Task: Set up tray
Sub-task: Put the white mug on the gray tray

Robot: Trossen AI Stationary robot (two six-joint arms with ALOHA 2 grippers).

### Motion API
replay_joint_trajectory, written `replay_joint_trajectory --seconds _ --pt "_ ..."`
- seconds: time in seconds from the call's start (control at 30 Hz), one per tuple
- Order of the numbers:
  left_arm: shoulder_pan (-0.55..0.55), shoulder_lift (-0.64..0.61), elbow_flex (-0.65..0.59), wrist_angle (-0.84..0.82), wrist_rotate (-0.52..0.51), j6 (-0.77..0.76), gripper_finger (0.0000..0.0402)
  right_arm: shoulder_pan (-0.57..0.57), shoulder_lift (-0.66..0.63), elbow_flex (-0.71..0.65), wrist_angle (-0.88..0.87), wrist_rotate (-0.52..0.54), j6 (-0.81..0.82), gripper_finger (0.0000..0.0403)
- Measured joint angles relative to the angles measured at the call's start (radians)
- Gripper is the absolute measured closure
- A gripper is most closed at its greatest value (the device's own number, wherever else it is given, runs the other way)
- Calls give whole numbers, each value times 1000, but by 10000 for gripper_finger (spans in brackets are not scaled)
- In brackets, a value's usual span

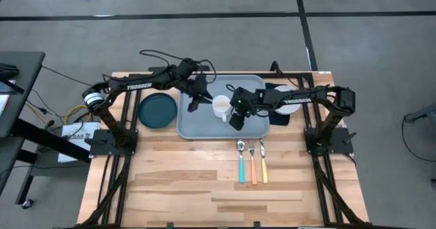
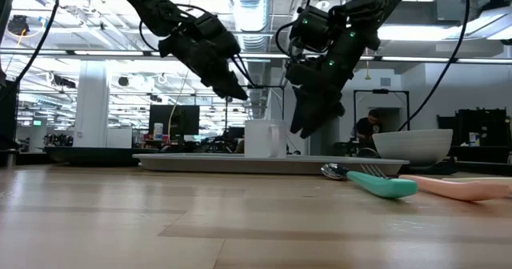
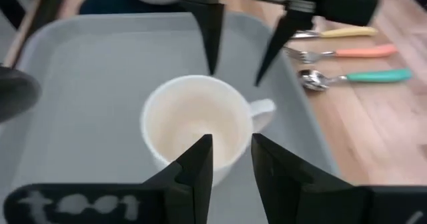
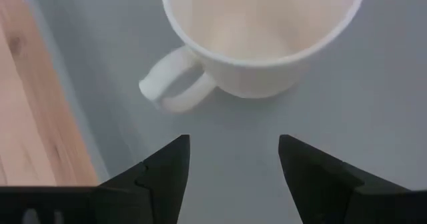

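Nearest the low camera lie my three utensils on the bare wood: a teal-handled spoon [image 2: 376, 184], an orange-handled fork [image 1: 253, 163] and a yellow-handled one [image 1: 263, 162], side by side just off the tray's front edge. The tray [image 1: 194, 123] sits at the back of the tabletop, centred between my arms. A white mug [image 1: 221, 107] stands upright on it, near its middle, handle turned to the front edge. My left gripper [image 1: 193, 105] hangs above the tray just left of the mug, fingers a narrow gap apart, holding nothing. My right gripper [image 1: 235, 122] hangs beside the mug's handle, fingers spread wide, empty, clear of the mug. A dark teal plate [image 1: 157, 110] lies on the tabletop touching the tray's left edge. A white bowl [image 2: 412, 146] rests on a dark napkin [image 1: 278, 115] beyond the right edge.
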Motion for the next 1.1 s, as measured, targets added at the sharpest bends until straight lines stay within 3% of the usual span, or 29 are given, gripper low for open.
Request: replay_joint_trajectory --seconds 0.23,0.8,1.0,1.1 --pt "0 0 0 6 82 -18 310 -20 16 1 53 -18 -64 182" --pt "0 -107 0 -58 61 -46 310 -126 16 2 369 -115 -127 181" --pt "0 -108 0 -63 60 -46 310 -125 10 1 234 -90 -143 181" --pt "0 -108 0 -74 64 -36 310 -124 8 1 99 -12 -143 181"
